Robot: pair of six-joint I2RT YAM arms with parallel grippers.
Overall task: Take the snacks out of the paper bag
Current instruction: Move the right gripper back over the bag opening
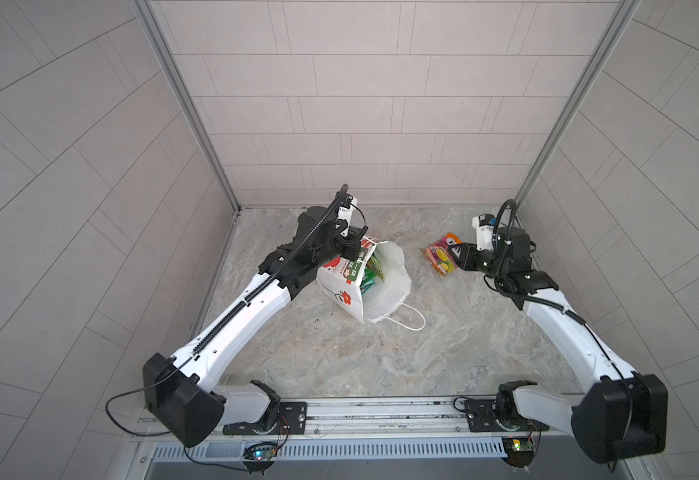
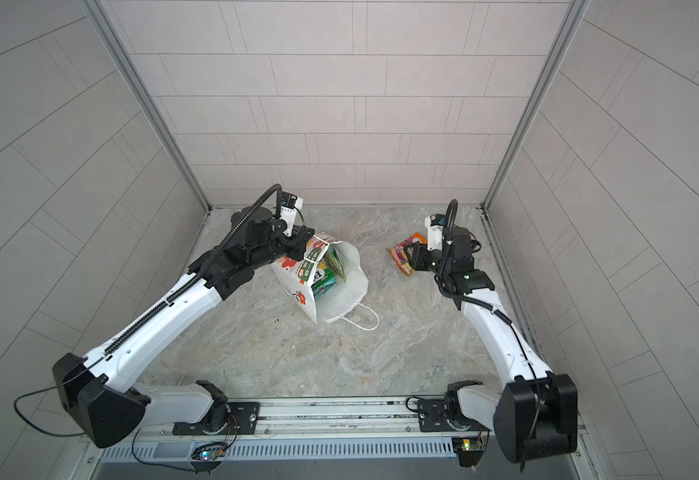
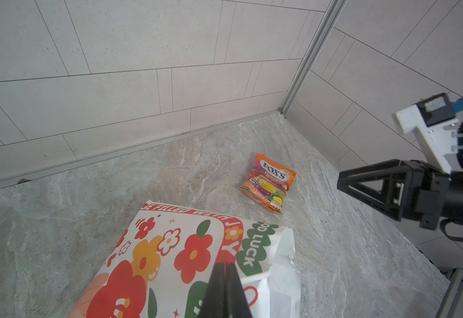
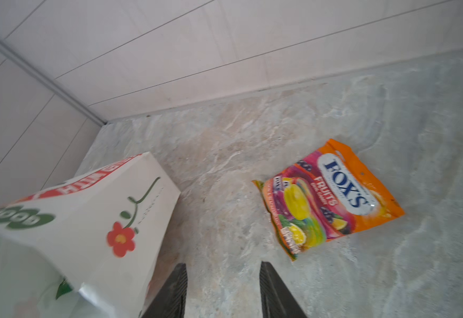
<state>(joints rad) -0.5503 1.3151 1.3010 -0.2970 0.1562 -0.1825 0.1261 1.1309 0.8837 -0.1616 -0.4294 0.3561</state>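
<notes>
Snacks [image 1: 370, 276] inside the paper bag [image 1: 385, 291]: only green-yellow and teal edges show at the open mouth, so the count can't be told. Left gripper [image 3: 225, 266] tips are hidden behind its own wrist and the bag rim in both top views. The left wrist view shows the jaws pressed together on the bag's printed top edge. The bag is tilted, mid-bench toward the far edge. One cord handle [image 1: 406, 321] lies on the bench [image 1: 339, 357] at the bag's near side.

Orange-purple pouch [image 4: 332, 198] lies flat near the far right corner, well apart from the bag. Right gripper [image 4: 223, 265] is partly open with nothing between the jaws. It overlaps the pouch's right edge in both top views, but the left wrist view shows a gap. The bag is blurred in the right wrist view.

Left arm is stretched far forward, its wrist over the bag's left side. Right arm is bent, gripper pointing left.
</notes>
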